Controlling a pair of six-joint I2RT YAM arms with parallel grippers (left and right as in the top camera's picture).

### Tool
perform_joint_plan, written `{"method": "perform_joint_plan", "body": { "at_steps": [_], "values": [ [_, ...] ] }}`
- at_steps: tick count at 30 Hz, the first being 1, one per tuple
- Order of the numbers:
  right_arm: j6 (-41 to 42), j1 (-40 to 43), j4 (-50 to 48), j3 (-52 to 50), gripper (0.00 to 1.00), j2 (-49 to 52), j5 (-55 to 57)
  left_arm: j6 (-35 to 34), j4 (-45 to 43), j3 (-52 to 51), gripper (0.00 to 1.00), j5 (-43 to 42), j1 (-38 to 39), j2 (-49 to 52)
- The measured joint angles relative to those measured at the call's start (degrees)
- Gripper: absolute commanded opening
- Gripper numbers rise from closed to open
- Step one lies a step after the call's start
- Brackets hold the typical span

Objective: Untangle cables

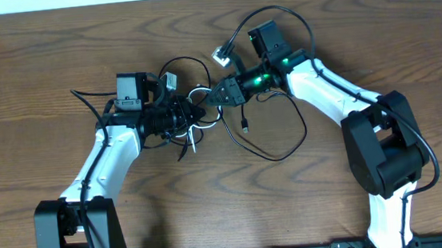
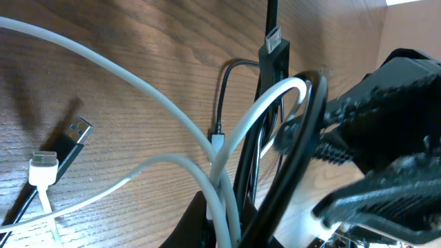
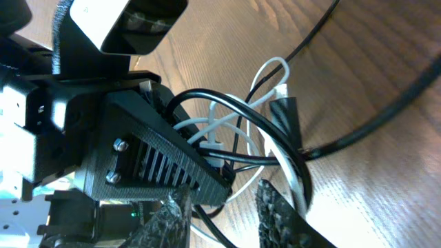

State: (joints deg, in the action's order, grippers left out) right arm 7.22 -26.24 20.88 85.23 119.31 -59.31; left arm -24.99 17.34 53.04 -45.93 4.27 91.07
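The white cable (image 1: pixel 193 139) and the black cable (image 1: pixel 276 156) are knotted together at the table's middle, between my two grippers. My left gripper (image 1: pixel 186 115) is shut on white strands of the knot; in the left wrist view (image 2: pixel 227 224) two white strands (image 2: pixel 138 89) run between its fingers, with the black cable (image 2: pixel 238 65) beside them. My right gripper (image 1: pixel 218 92) faces it across the knot. In the right wrist view its fingers (image 3: pixel 224 217) are apart, with black (image 3: pixel 331 148) and white (image 3: pixel 272 72) strands crossing the gap.
A black USB plug (image 2: pixel 72 138) and a white plug (image 2: pixel 43 169) lie loose on the wood. A black loop trails toward the front right. A grey-headed plug (image 1: pixel 221 56) on a black cord lies in front of the right gripper.
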Motion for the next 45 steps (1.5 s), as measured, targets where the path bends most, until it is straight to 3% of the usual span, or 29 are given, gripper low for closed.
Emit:
{"method": "perform_joint_plan", "body": {
  "at_steps": [2, 6, 8, 9, 14, 15, 18, 21, 37, 42, 45],
  "values": [
    [0.04, -0.63, 0.76, 0.00, 0.26, 0.00, 0.94, 0.00, 0.00, 0.00, 0.08, -0.11, 0.00, 0.00],
    [0.31, -1.70, 3.54, 0.00, 0.13, 0.00, 5.35, 0.00, 0.00, 0.00, 0.09, -0.24, 0.00, 0.00],
    [0.37, -1.92, 4.00, 0.00, 0.01, 0.00, 7.06, -0.02, 0.02, 0.00, 0.08, -0.20, 0.00, 0.00],
    [0.46, -2.10, 4.04, 0.00, 0.01, 0.00, 7.65, -0.02, 0.00, 0.00, 0.08, -0.04, 0.00, 0.00],
    [0.61, -2.58, 4.04, 0.00, 0.01, 0.00, 9.33, 0.00, 0.00, 0.00, 0.09, 1.40, 0.00, 0.00],
    [0.63, -2.73, 4.04, 0.00, 0.01, 0.00, 9.53, 0.00, 0.00, 0.00, 0.14, 1.66, 0.00, 0.00],
    [0.63, -3.32, 4.00, 0.00, 0.01, 0.00, 9.94, 0.09, 0.00, 0.00, 0.40, 4.02, 0.00, 0.00],
    [0.61, -3.89, 3.98, 0.00, 0.01, 0.00, 10.29, 0.26, 0.22, -0.02, 0.51, 7.39, 0.00, 0.00],
    [0.61, -4.28, 4.11, 0.00, 0.01, 0.00, 13.27, 0.81, 0.20, -0.02, 0.52, 19.52, 0.20, 0.00],
    [1.53, -4.26, 4.22, 0.00, 0.17, 0.00, 15.91, 0.81, 0.17, -0.02, 0.52, 20.22, 1.07, 0.00],
    [1.77, -4.26, 4.68, 0.00, 0.18, 0.00, 18.05, 0.81, 0.17, -0.02, 0.52, 20.44, 1.55, 0.00]
  ]
}}
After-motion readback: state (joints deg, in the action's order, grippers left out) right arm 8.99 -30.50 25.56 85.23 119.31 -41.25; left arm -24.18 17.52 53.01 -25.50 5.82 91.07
